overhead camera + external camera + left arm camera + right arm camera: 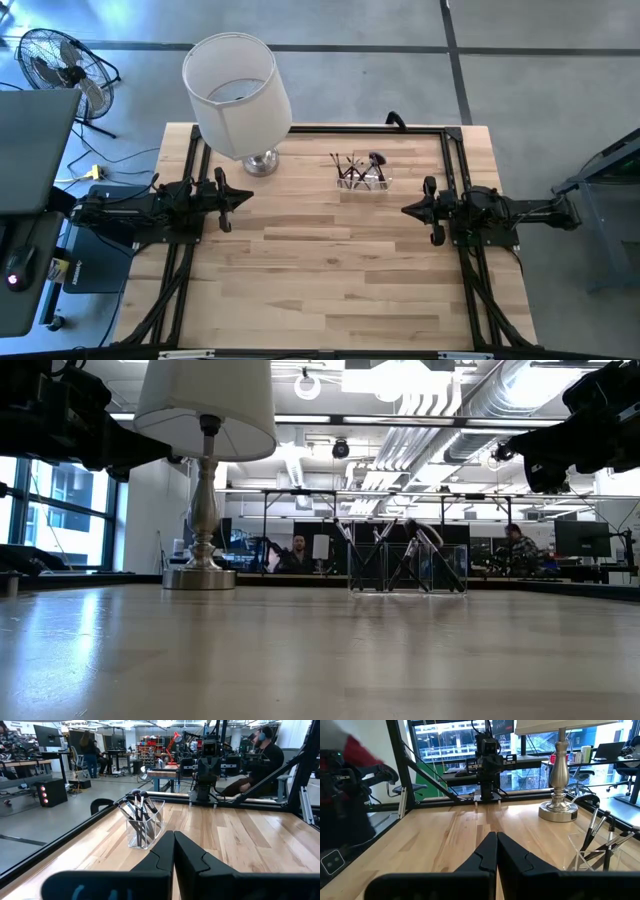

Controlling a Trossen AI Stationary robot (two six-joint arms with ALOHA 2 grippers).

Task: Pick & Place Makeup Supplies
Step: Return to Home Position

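While dark-handled makeup brushes (358, 165) stand in the clear plastic organizer (366, 184) on the wooden worktop (330, 270), left hand (244, 197) and right hand (406, 210) sit clenched, empty, at opposite sides.

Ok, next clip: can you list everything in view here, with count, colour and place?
table: one, light wood, under both arms
lamp: one, white shade, silver base, far left part of table
organizer: one, clear, near far edge, middle of table
makeup brushes: several, dark handles, standing in the organizer
fan: one, black, on floor off the table's far left corner
people: at least two, dark clothes, room behind
left claw: one, dark, shut, raised at table's left side
right claw: one, dark, shut, raised at table's right side
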